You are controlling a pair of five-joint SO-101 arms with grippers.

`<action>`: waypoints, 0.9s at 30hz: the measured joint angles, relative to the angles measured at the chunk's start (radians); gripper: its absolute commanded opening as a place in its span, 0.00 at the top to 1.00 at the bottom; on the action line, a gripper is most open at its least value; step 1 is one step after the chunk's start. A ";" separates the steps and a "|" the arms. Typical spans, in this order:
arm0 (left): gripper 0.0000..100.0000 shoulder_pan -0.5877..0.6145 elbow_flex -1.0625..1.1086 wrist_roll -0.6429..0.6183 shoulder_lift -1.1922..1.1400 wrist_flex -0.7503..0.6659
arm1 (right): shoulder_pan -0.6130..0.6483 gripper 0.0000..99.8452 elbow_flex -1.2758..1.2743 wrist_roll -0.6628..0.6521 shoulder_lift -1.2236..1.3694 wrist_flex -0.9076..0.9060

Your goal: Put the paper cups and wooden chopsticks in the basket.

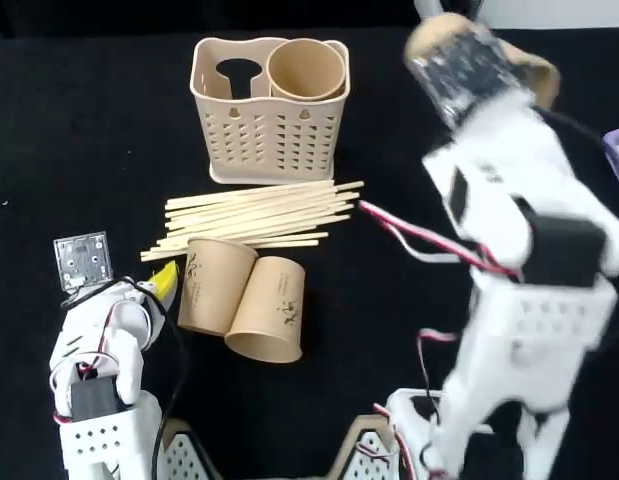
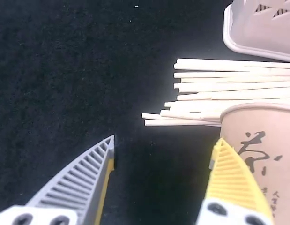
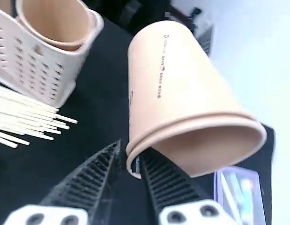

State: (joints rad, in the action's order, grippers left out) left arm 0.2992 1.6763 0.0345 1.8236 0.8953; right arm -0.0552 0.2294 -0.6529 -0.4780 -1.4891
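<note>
One cup [image 1: 306,68] is sitting in the twelve-o'clock basket [image 1: 259,140], right gripper [image 3: 128,152] pinching another cup [image 3: 182,93]; left gripper [image 2: 163,140] spread, two cups [image 1: 269,305] and chopsticks [image 1: 254,215] remaining.

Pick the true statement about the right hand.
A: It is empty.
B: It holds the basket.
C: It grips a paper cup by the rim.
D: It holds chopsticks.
C: the right hand is shut on the rim of a paper cup, while the chopsticks lie on the table and the basket stands beyond them.
</note>
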 measured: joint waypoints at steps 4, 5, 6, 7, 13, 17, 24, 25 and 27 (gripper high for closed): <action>0.68 0.000 0.000 0.002 0.000 0.000 | 0.075 0.99 0.175 0.000 0.172 -0.023; 0.68 0.000 0.000 0.002 0.000 0.000 | 0.087 0.99 0.239 0.000 0.224 -0.041; 0.68 0.000 0.000 0.002 0.000 0.000 | 0.098 0.99 0.307 -0.006 0.276 -0.060; 0.68 0.000 0.000 0.002 0.000 0.000 | 0.109 0.99 0.381 -0.023 0.331 -0.089; 0.68 0.000 0.000 0.002 0.000 -0.003 | 0.153 0.99 0.830 -0.123 0.684 -0.241; 0.68 0.000 0.000 0.002 0.000 -0.003 | 0.160 0.99 0.936 -0.127 0.781 -0.244; 0.68 0.000 0.000 0.002 0.000 -0.003 | 0.252 0.99 0.961 -0.127 0.781 -0.244; 0.68 0.000 0.000 0.002 0.000 -0.003 | 0.264 0.99 0.953 -0.127 0.779 -0.244; 0.68 0.000 0.000 0.002 0.000 -0.003 | 0.279 0.99 0.918 -0.127 0.779 -0.244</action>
State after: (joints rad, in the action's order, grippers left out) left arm 0.2992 1.6763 0.0361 1.8236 0.8922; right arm 0.2240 1.1469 -0.7802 0.3015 -1.7331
